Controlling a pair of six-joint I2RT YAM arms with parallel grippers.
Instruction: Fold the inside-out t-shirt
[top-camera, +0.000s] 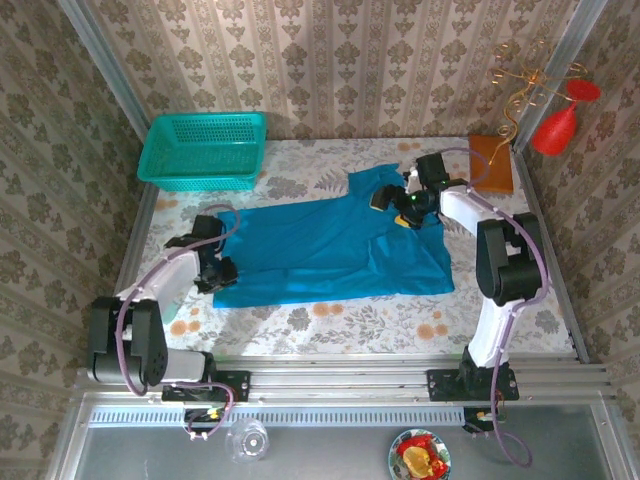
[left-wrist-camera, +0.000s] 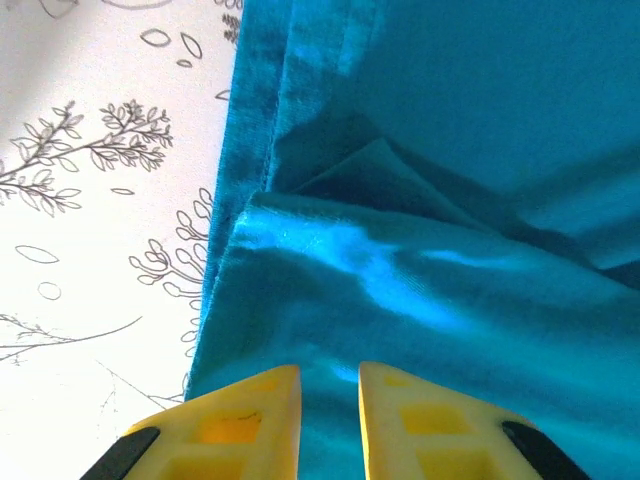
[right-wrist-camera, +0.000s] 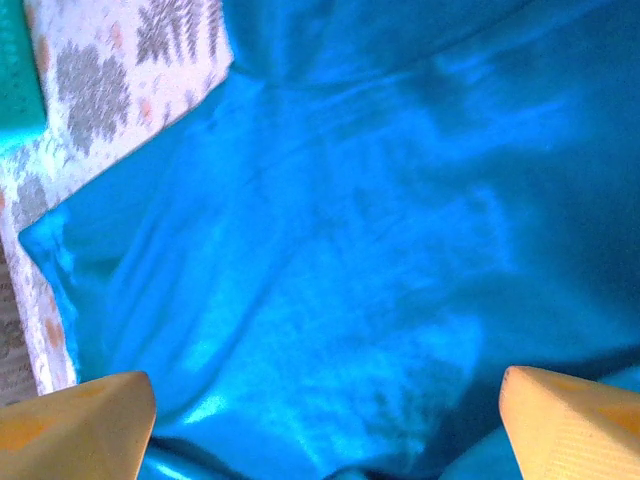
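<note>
Two claws tend the plain teal-blue soft cloth t-shirt (top-camera: 320, 250) — left gripper (left-wrist-camera: 328, 372) hovers over its edge, right gripper (right-wrist-camera: 325, 378) hangs wide open; it should grab low and pull smooth

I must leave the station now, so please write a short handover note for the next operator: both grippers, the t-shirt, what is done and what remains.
Left gripper: fingers nearly closed, over the left edge of the t-shirt, holding nothing.
Right gripper: fingers wide open over the shirt's right part, holding nothing.
T-shirt: spread almost flat across the table, one sleeve pointing to the far side.
Done: the shirt is laid out.
Left: no finished fold is visible, so the folding itself remains.
</note>
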